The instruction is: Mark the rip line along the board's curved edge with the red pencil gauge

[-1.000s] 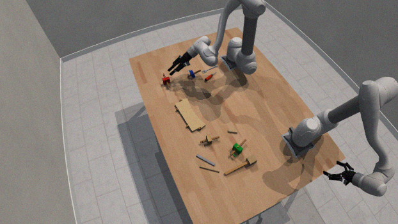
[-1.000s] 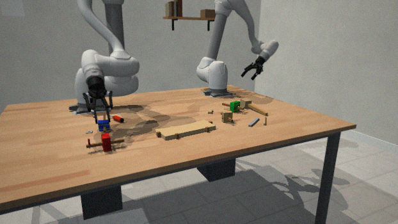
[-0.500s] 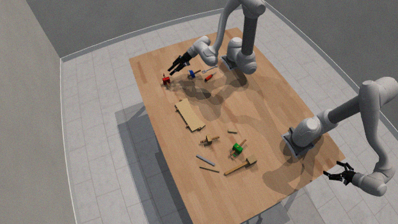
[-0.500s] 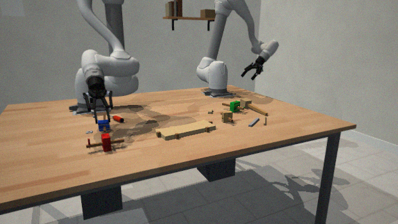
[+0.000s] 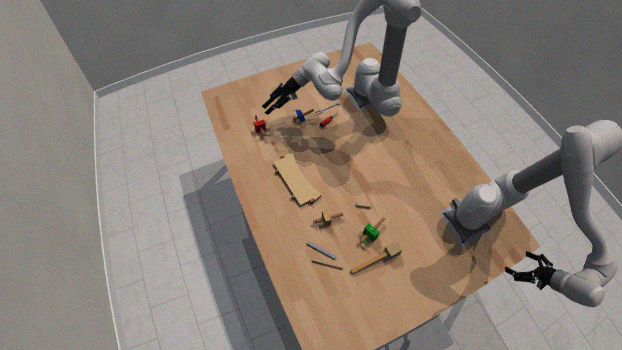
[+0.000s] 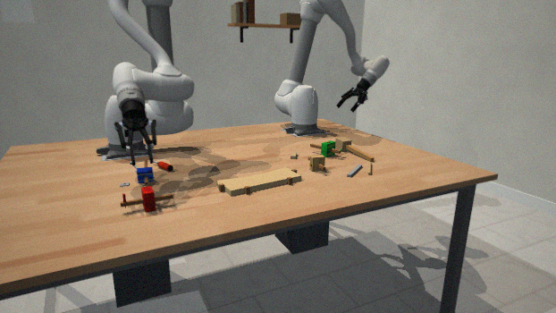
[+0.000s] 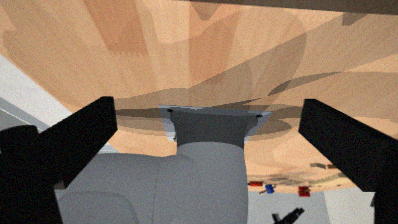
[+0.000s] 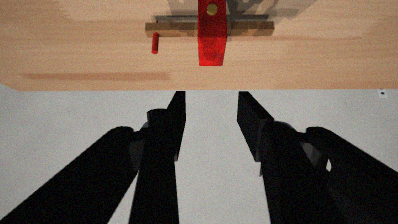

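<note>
The red pencil gauge [image 5: 260, 125] [image 6: 148, 199] [image 7: 304, 191] [image 8: 212, 40], a block-shaped red head on a brown wooden beam [image 6: 163, 198] [image 8: 250, 28], lies on the wooden bench [image 5: 400, 165] [image 6: 80, 232] [image 8: 320, 60]. Seen from above, it is between six and seven o'clock of the right gripper [image 5: 266, 109] [image 6: 142, 163] [image 7: 289, 215] [image 8: 212, 92], which hovers near it with fingers partly spread and nothing between them. The left gripper [image 5: 518, 262] [image 6: 346, 107] [image 7: 208, 114], fully spread and empty, is well apart beyond the bench's four o'clock corner, so the right arm is the natural one to reach.

In the right wrist view the gauge is at twelve o'clock, its beam running nine to three and the small red pencil [image 8: 155, 43] at the nine o'clock end. The fingers would close along that beam, across the head's narrow width; a straight approach looks promising, though widening first may help.

The pale wooden board [image 5: 296, 180] [image 6: 261, 181] lies at five o'clock of the gauge in the top view. Picking up the gauge seems next; marking is still to do.
</note>
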